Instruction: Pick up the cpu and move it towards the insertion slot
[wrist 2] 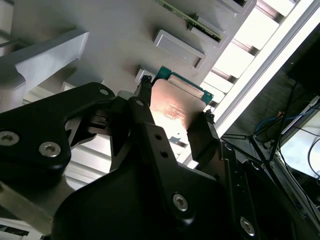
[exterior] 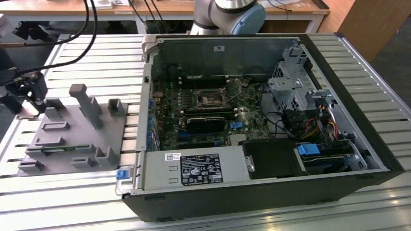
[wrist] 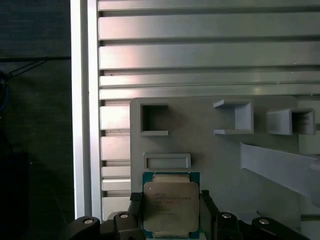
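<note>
As the hand [wrist: 170, 196] grips, cpu [wrist: 171, 210] between its fingers [wrist: 136, 205], above grey tray [wrist: 210, 150]

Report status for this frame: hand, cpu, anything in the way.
Hand shut on cpu, over grey holder tray. Insertion slot well apart from it. Computer case wall stands between.

The cpu [wrist: 171, 205] has a glossy silver metal lid that catches a warm glare, set on a green board rim. The gripper [wrist 2: 176, 102] is smooth, semi-matt black, studded with bright metal screws [wrist 2: 180, 201]. The holder tray [wrist: 200, 135] is matt grey plastic. The table [wrist: 200, 55] beneath it is ribbed, pale brushed metal. The computer case [exterior: 218, 53] is bare grey sheet metal inside and matt black outside. The insertion slot [exterior: 210, 99] has a silvery metal frame.
</note>
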Motion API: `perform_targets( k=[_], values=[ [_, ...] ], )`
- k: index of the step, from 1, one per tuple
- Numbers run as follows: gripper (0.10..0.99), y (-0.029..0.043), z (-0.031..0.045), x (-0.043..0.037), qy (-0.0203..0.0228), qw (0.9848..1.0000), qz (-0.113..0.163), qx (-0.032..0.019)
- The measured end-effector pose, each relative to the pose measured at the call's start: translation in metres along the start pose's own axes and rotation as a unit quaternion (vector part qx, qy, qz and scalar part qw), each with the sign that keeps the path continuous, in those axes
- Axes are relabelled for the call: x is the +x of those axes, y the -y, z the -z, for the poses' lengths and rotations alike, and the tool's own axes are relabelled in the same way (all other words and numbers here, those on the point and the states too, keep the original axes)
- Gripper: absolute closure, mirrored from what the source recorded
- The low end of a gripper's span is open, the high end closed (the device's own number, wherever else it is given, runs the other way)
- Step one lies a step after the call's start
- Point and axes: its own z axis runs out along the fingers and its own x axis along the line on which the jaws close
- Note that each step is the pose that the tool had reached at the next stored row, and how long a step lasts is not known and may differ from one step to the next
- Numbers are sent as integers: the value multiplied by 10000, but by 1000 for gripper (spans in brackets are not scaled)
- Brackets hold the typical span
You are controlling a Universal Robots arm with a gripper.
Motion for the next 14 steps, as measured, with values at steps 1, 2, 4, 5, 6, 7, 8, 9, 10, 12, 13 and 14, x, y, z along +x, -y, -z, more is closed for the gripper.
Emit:
perform_targets(
  k=[1,2,4,5,6,7,8,9,10,12,13,14],
  values=[
    [549,0,3,0,0,10000,0,0],
    [549,-1,6,0,0,10000,0,0],
    [549,-2,13,0,0,10000,0,0],
    [549,-2,16,0,0,10000,0,0],
    [549,-3,19,0,0,10000,0,0],
    [549,-3,22,0,0,10000,0,0],
    [549,-3,25,0,0,10000,0,0],
    [549,-3,29,0,0,10000,0,0],
    [549,-4,32,0,0,10000,0,0],
    [549,-4,39,0,0,10000,0,0],
    [549,-5,43,0,0,10000,0,0],
    [549,-5,46,0,0,10000,0,0]
  ],
)
